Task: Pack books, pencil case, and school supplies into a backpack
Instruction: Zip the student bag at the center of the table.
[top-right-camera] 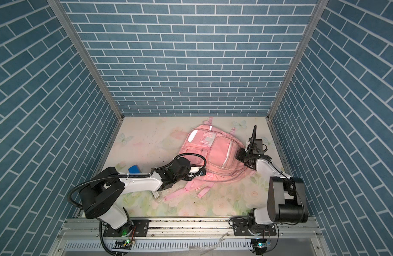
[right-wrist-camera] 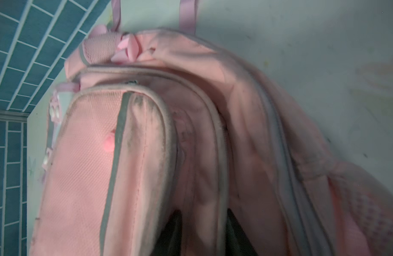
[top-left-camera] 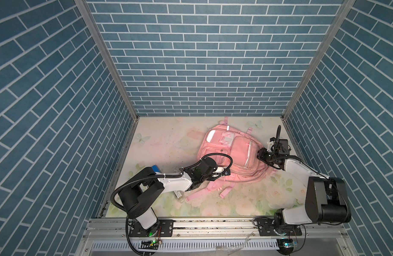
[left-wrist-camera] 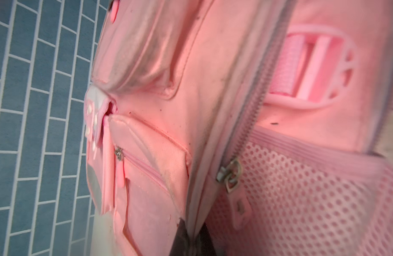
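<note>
In both top views the backpack (top-left-camera: pixel 237 150) (top-right-camera: pixel 215 153) lies flat on the floral table (top-left-camera: pixel 160 141), front pockets up, with its straps (top-left-camera: pixel 202 192) trailing from its near end. The left gripper (top-left-camera: pixel 225 172) sits at the backpack's near corner. The right gripper (top-left-camera: pixel 261 155) sits against the backpack's opposite flank. A blue boxy item, probably the pencil sharpener (top-left-camera: pixel 156 168), shows just beyond the left arm (top-left-camera: pixel 175 184), well apart from the backpack. A small white object (top-left-camera: pixel 179 196) lies near the backpack's straps, half under that arm; its dark print is too small to read.

The left wrist view shows the left gripper (left-wrist-camera: pixel 192 241) pinched tight on the backpack's piped edge. It is beside a metal zipper pull (left-wrist-camera: pixel 230 175) and the mesh side pocket (left-wrist-camera: pixel 302 199).

The right wrist view is blurred only in places. It shows 2 dark fingers (right-wrist-camera: pixel 174 230) of the right gripper (right-wrist-camera: pixel 204 232) straddling a piped fold of the backpack. Whether they clamp it cannot be told.
</note>
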`<control>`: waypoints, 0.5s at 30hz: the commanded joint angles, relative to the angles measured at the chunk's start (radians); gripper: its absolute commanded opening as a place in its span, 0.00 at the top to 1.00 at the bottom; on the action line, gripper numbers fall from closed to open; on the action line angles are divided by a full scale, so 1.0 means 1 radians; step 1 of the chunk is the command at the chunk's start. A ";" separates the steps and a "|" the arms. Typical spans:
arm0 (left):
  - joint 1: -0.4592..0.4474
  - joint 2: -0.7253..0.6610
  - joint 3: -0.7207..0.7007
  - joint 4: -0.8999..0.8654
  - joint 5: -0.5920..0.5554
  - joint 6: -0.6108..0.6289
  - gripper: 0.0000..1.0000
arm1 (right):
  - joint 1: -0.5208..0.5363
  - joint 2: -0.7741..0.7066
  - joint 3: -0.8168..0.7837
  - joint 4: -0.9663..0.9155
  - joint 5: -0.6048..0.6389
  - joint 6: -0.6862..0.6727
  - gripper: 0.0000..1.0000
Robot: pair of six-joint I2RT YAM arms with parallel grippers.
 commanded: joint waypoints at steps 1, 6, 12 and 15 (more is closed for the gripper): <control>-0.055 -0.047 0.056 -0.160 0.107 -0.158 1.00 | 0.006 0.120 0.126 0.057 -0.134 -0.094 0.68; -0.061 -0.058 0.095 -0.238 0.141 -0.295 1.00 | 0.009 0.231 0.304 0.001 -0.144 -0.127 0.62; -0.037 -0.036 0.154 -0.254 0.189 -0.446 1.00 | -0.035 0.137 0.302 -0.054 0.010 -0.161 0.39; 0.003 -0.019 0.207 -0.290 0.261 -0.557 1.00 | -0.138 0.018 0.169 0.054 -0.025 -0.049 0.30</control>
